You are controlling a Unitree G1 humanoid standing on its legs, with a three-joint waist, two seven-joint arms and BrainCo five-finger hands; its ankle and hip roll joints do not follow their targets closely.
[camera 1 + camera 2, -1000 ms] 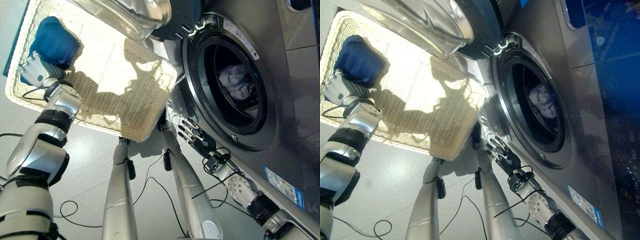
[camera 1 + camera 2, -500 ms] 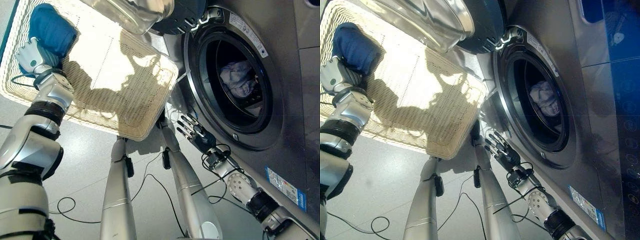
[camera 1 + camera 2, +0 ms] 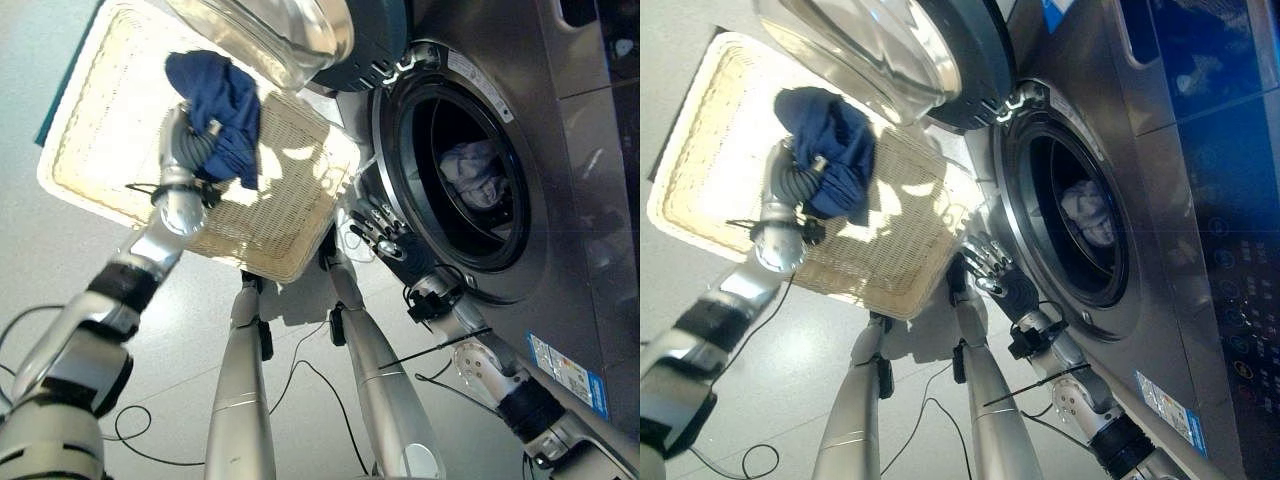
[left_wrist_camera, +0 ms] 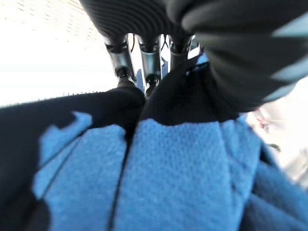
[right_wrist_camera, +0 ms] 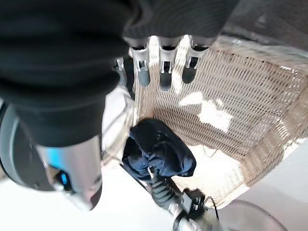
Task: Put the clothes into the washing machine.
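Observation:
A dark blue garment [image 3: 218, 98] hangs bunched above the wicker basket [image 3: 90, 150], with my left hand [image 3: 188, 150] shut on it from below. In the left wrist view the blue cloth [image 4: 168, 178] lies close against the fingers [image 4: 120, 57]. The right wrist view also shows the garment [image 5: 159, 151] held over the basket [image 5: 231, 106]. My right hand [image 3: 388, 240] is open, its fingers straight, just left of the washing machine's round opening [image 3: 385, 150]. White clothes [image 3: 472, 172] lie inside the drum.
The machine's glass door [image 3: 270, 30] stands swung open above the basket's far right corner, close to the lifted garment. The basket sits on a pale grey floor left of the machine. The machine's grey front panel [image 3: 590, 200] runs along the right.
My left hand has lifted the blue garment out of the basket's far left corner and carried it right, towards the machine. My right hand has risen slightly towards the opening.

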